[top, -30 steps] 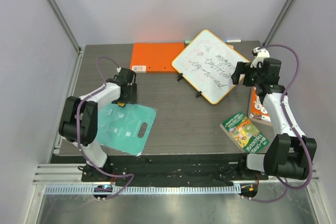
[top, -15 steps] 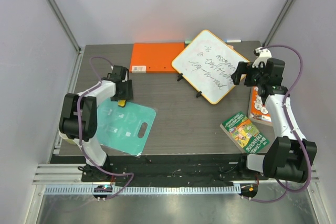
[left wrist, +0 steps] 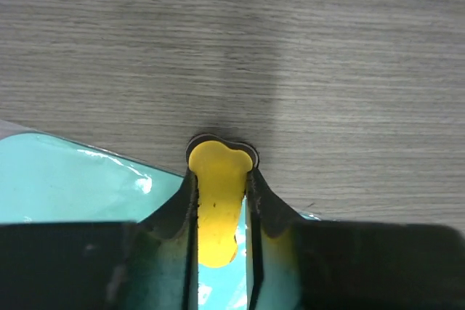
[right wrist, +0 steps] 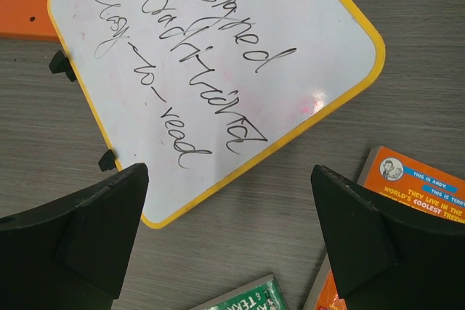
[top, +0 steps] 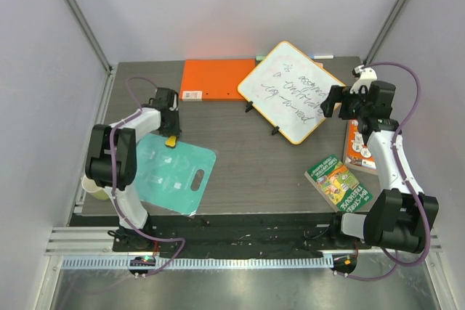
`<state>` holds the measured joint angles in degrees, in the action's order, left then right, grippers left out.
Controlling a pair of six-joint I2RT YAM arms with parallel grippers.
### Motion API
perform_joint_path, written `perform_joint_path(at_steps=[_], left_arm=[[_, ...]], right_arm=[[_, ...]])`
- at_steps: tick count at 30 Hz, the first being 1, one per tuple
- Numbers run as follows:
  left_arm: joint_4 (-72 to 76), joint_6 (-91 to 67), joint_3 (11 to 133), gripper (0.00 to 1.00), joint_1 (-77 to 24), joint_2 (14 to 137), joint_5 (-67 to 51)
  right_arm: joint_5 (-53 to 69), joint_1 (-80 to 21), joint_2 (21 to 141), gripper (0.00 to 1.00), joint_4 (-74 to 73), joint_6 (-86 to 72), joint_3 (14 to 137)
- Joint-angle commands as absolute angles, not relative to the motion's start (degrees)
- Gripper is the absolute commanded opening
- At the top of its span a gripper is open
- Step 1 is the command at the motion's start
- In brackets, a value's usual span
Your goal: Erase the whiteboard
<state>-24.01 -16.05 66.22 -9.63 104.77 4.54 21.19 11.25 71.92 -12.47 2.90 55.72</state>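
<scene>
Your left tool (left wrist: 220, 173) is on the left side of the desk (top: 254, 157). Its two fingers (left wrist: 183, 201) are pressed against a small yellow piece (left wrist: 220, 152), pinching it from both sides. This piece lies at the far edge of a teal plastic sheet (top: 171, 176), and its rounded head sticks out past the fingertips onto the bare wood.

On the near right you see a green book (top: 338, 183), and just behind it an orange book (top: 356, 149).

Farther on, your right tool (right wrist: 229, 172) is spread wide with nothing between its fingers, above the right corner of the whiteboard (right wrist: 218, 56). The whiteboard lies at the far right of the desk, turned diagonally, with dark handwriting on it. Its left corner lies over the right end of a flat orange folder (top: 214, 79) at the far edge.
</scene>
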Motion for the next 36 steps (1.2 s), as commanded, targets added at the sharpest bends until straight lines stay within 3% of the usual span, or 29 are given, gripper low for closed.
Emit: perform_joint_path(at_steps=[1,3,11,24,30,36], left_arm=[[-23.38,-15.82,67.41,0.08,-9.4,104.24,3.26],[-23.29,-16.17,67.67,0.01,-9.4,104.41,2.38],[-20.66,-19.42,66.97,0.0,-10.28,99.85,-8.24],[-15.83,-23.55,85.24,0.0,-27.33,105.99,-12.03],[-11.69,-23.64,95.08,0.0,-31.2,115.39,-13.88],[-13.36,-23.2,104.93,0.0,-32.08,122.78,-16.08]], right_arm=[[21.45,11.78,70.75,1.0,-11.16,3.78,56.51],[20.05,11.95,70.49,1.0,-10.99,3.69,56.51],[13.45,13.53,72.85,1.0,-11.25,3.16,58.53],[15.02,18.19,74.25,1.0,-7.11,11.61,60.11],[40.19,26.52,85.76,1.0,-10.46,5.72,71.09],[46.84,29.09,100.79,0.98,-10.55,1.86,83.48]])
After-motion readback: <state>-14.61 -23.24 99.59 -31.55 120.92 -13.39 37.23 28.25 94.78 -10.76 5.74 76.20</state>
